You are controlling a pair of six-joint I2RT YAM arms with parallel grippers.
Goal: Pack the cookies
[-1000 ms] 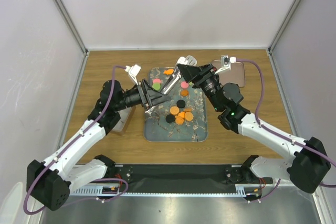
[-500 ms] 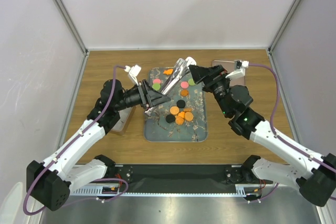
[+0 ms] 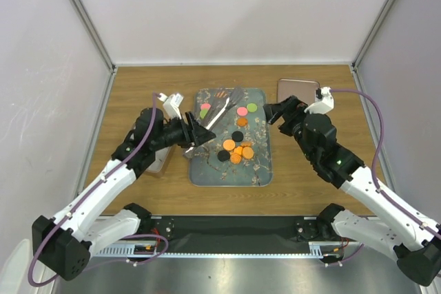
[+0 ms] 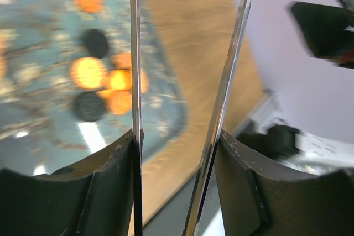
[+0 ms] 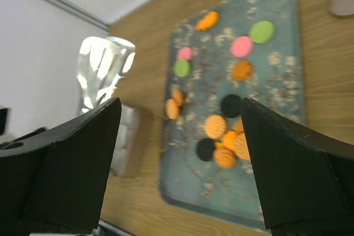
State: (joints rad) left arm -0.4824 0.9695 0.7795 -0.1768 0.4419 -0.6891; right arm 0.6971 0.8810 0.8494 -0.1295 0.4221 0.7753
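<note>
Metal tongs (image 4: 232,70), blurred cookies (image 4: 88,73), floral tray (image 4: 33,120)

one tray (image 3: 251,173) lies on the desk (image 3: 138,87), and the cookies (image 5: 214,126) on it come in four colours. there are two pink cookies (image 5: 241,46), two green cookies (image 5: 261,31) and two black cookies (image 5: 231,105). the orange cookies (image 5: 241,70) are the most numerous: one odd-shaped piece at the far end, one round one alone, one or two at the tray's left edge too blurred to split, and an overlapping heap that looks like five. there is one pair of metal tongs (image 3: 222,107). one pale box (image 5: 131,136) sits left of the tray, and one pinkish-brown flat board (image 3: 298,89) sits right of it.
</note>
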